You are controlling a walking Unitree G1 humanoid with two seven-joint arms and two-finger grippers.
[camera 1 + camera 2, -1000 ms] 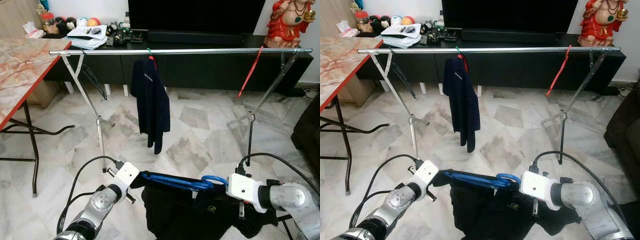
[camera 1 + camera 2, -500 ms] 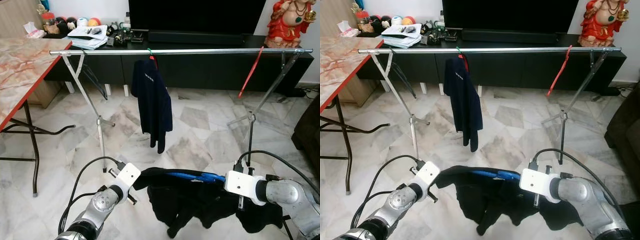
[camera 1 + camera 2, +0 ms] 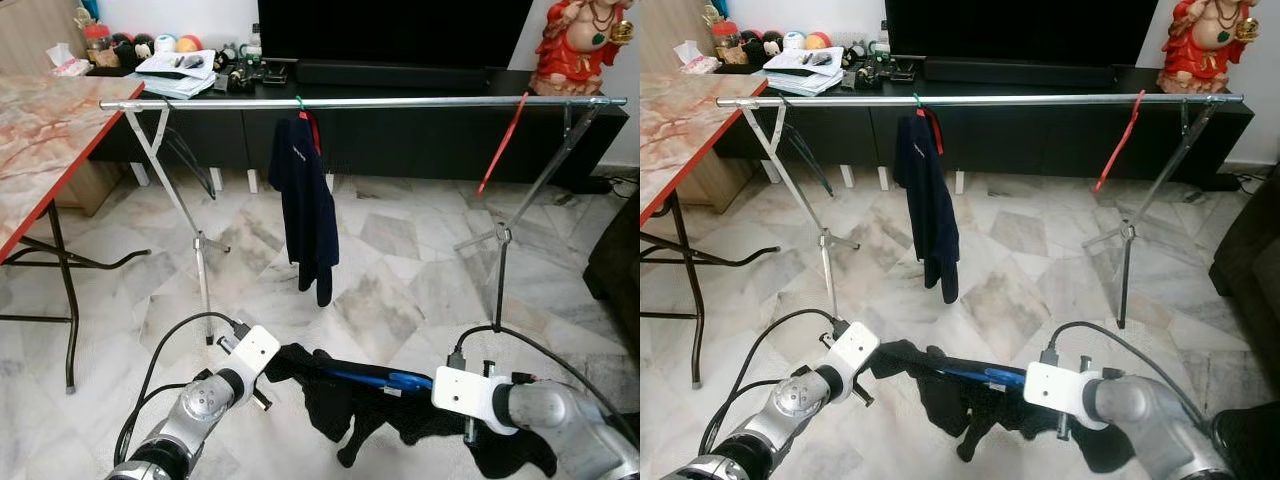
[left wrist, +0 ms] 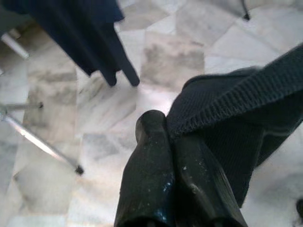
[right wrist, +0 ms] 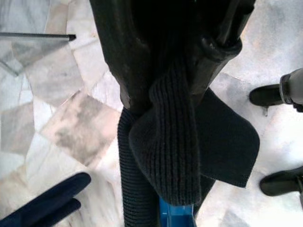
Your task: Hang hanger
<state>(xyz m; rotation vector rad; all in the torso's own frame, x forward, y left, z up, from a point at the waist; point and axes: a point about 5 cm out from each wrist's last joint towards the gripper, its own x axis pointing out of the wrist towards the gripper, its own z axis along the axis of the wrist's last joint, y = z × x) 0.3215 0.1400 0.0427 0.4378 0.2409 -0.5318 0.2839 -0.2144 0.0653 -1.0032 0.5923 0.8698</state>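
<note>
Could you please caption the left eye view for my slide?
Both grippers hold a black garment on a blue hanger before the rail.

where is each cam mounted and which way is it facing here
Left eye view: on the head, looking forward and down at the clothes rail; both silver arms show.
Right eye view: its stereo twin, same scene.
Left wrist view: along the left claw, which pinches the black garment above the floor.
Right wrist view: along the right claw, on knit cloth and the blue hanger.
Shared: both wrist views see the navy shirt.
</note>
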